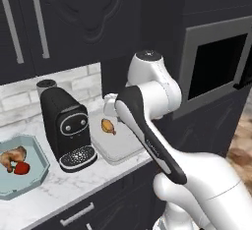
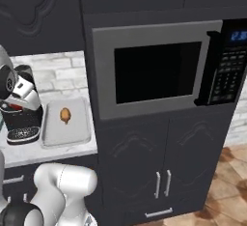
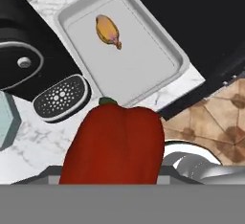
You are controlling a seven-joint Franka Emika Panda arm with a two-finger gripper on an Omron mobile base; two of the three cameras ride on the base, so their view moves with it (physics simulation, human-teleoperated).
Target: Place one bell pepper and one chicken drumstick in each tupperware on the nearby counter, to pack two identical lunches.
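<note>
The fingers grasp a bell pepper (image 3: 112, 144); carry it over the grey tupperware (image 3: 162, 67) in the upper middle, beside the drumstick (image 3: 107, 30), then lower gently.

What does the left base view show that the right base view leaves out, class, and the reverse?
Left base view: the teal tupperware holding a chicken drumstick and a bell pepper. Right base view: the microwave's keypad. Shared: the coffee machine, and the grey tupperware with the second chicken drumstick on the marble counter.
</note>
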